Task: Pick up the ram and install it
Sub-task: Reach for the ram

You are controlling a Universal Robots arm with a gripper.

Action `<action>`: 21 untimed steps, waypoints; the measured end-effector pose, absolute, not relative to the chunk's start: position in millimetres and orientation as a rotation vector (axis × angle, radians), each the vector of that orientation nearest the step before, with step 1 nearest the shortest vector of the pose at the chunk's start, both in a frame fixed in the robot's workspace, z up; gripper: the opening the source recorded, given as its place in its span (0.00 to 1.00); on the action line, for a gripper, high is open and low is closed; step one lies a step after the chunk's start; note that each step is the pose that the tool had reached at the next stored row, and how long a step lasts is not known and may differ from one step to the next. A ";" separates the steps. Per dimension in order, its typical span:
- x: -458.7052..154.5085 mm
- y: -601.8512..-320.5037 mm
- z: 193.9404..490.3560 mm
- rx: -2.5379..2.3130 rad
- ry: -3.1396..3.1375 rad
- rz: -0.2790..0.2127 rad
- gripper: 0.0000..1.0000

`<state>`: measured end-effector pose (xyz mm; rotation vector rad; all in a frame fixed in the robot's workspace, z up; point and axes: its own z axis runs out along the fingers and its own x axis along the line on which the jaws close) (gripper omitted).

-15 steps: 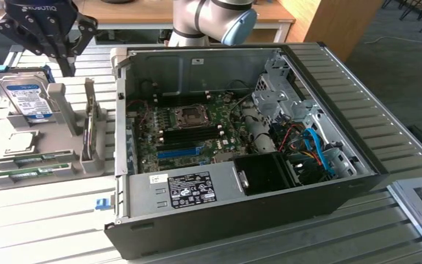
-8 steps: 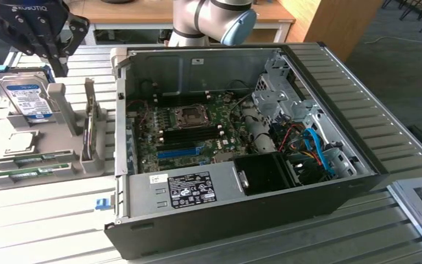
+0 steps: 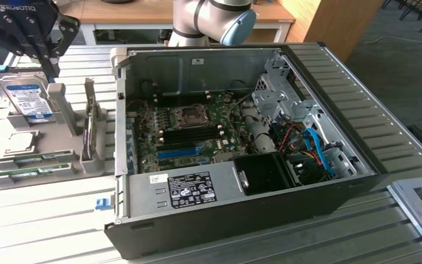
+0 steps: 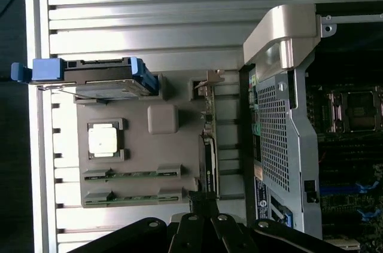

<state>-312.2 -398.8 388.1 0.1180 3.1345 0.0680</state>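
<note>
Two ram sticks, thin green boards, lie flat in slots at the near end of a grey holder: one ram stick (image 3: 37,159) (image 4: 133,174) and another ram stick (image 3: 29,175) (image 4: 133,195) beside it. My black gripper (image 3: 48,69) (image 4: 200,204) hangs above the holder, over its far part near the hard drive, well above the sticks. Its fingers are shut together with nothing between them. The open computer case (image 3: 233,209) lies on its side, and its motherboard (image 3: 196,132) shows dark memory slots below the processor socket.
The grey holder (image 3: 61,168) also carries an upright hard drive (image 3: 28,98) (image 4: 102,79), a silver processor chip (image 3: 20,143) (image 4: 103,140) and an upright card (image 3: 90,129) (image 4: 209,139). The case wall (image 4: 278,145) stands close beside the holder. A slatted metal table (image 3: 42,220) lies beneath.
</note>
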 end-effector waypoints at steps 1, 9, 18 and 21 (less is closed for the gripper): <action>-313.8 -398.9 388.1 0.118 3.135 0.068 0.10; -326.9 -398.9 387.8 0.118 3.135 0.068 0.10; -342.3 -398.9 387.4 0.118 3.135 0.068 0.10; -347.3 -398.8 387.3 0.118 3.136 0.068 0.10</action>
